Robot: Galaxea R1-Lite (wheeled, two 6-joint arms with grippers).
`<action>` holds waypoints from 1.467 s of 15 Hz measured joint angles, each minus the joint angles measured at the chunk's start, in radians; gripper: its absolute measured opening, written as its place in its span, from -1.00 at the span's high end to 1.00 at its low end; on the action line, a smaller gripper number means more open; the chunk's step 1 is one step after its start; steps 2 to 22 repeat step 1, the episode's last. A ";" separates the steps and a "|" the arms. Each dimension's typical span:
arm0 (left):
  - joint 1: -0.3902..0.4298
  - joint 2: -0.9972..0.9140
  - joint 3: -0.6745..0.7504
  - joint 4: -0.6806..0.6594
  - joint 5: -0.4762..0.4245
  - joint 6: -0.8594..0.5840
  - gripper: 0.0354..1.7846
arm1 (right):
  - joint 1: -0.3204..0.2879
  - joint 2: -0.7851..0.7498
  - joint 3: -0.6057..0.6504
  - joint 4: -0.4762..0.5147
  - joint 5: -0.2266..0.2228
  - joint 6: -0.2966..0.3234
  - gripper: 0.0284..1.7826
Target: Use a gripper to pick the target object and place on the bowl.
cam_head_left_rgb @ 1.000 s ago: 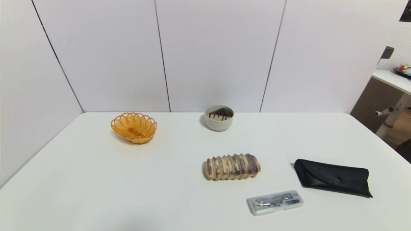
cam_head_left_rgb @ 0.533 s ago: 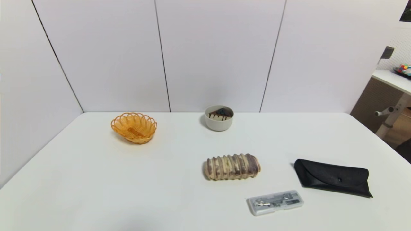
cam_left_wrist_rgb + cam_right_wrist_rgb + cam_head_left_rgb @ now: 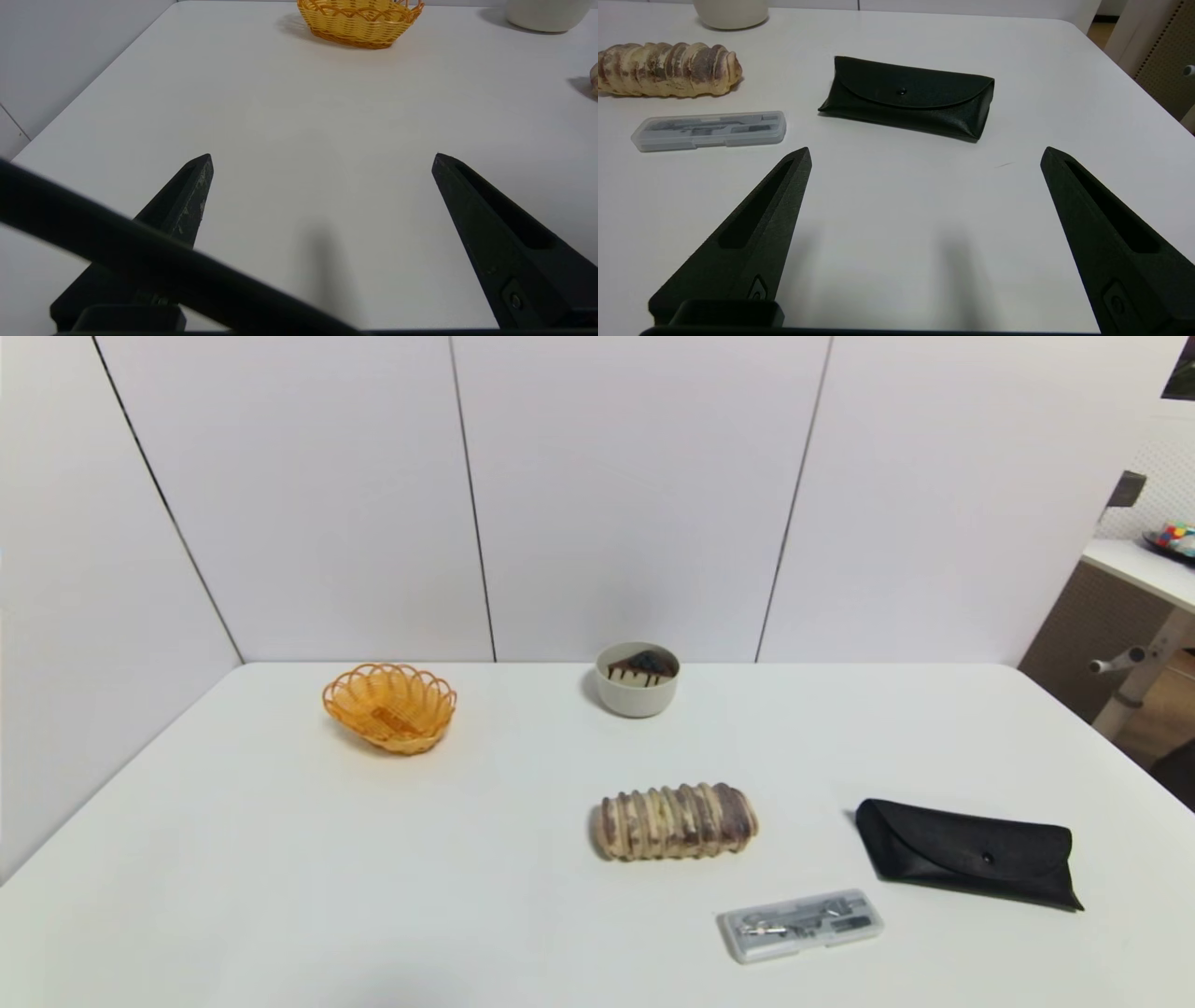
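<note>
The cake slice (image 3: 642,667), cream-sided with dark drips and a dark topping, lies inside the small grey-white bowl (image 3: 637,696) at the back middle of the table. The bowl's base also shows in the left wrist view (image 3: 544,14) and the right wrist view (image 3: 731,13). Neither arm shows in the head view. My left gripper (image 3: 322,158) is open and empty over bare table near the front left. My right gripper (image 3: 925,151) is open and empty over bare table near the front right.
An orange woven basket (image 3: 390,706) stands at the back left. A striped bread loaf (image 3: 675,820) lies mid-table. A clear plastic case (image 3: 800,924) and a black pouch (image 3: 966,852) lie at the front right. The table's right edge (image 3: 1134,79) is near.
</note>
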 joint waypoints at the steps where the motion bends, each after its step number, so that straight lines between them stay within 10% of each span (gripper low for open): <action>1: 0.000 0.000 0.000 0.000 0.000 0.000 -0.89 | 0.000 0.000 -0.001 0.001 0.000 0.001 -0.90; 22: 0.000 0.000 0.000 0.000 0.000 0.000 -0.89 | 0.000 0.000 -0.001 0.001 0.000 0.001 -0.90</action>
